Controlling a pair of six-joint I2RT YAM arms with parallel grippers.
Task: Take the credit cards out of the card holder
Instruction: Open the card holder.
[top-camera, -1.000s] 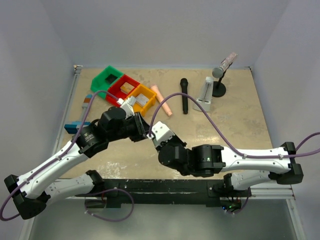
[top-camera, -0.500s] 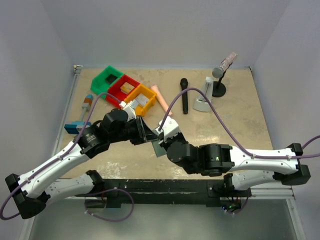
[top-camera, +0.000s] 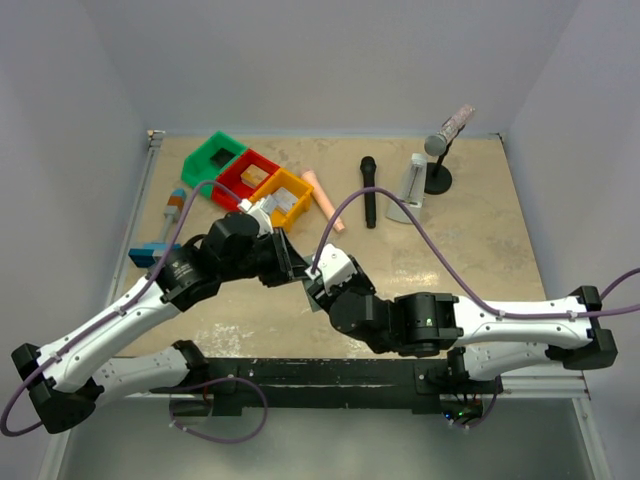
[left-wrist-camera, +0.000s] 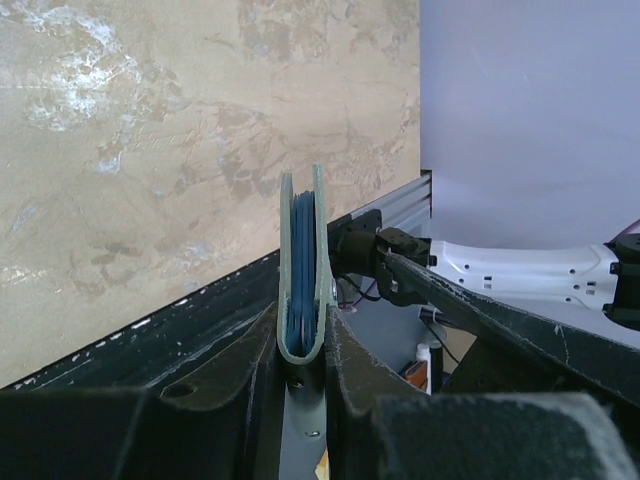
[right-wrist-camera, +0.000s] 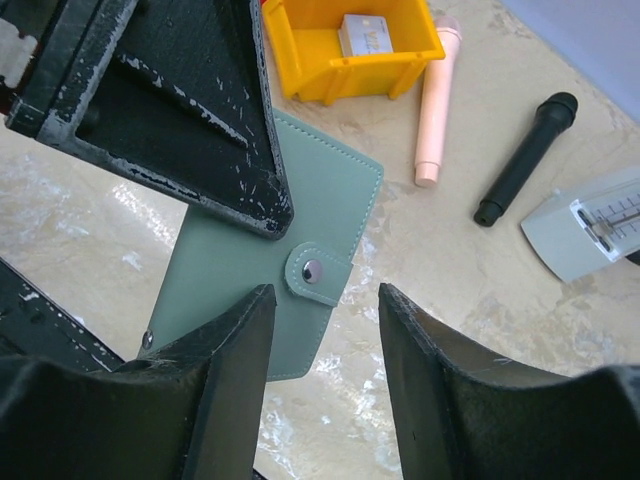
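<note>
While left fingers (left-wrist-camera: 245, 385) pinch the snapped-shut card holder (left-wrist-camera: 303, 270) edge-on above the worktop (right-wrist-camera: 450, 260), near-centre, right fingers (right-wrist-camera: 440, 370) stand apart w/ nothing held; cards can't be seen inside.

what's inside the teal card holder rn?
Left wrist view, edge-on: the pale teal-blue bifold card holder, clamped in the left pincer, shows only blue inner layers between its folded covers. No credit cards visible; the covers hide any inside.
</note>
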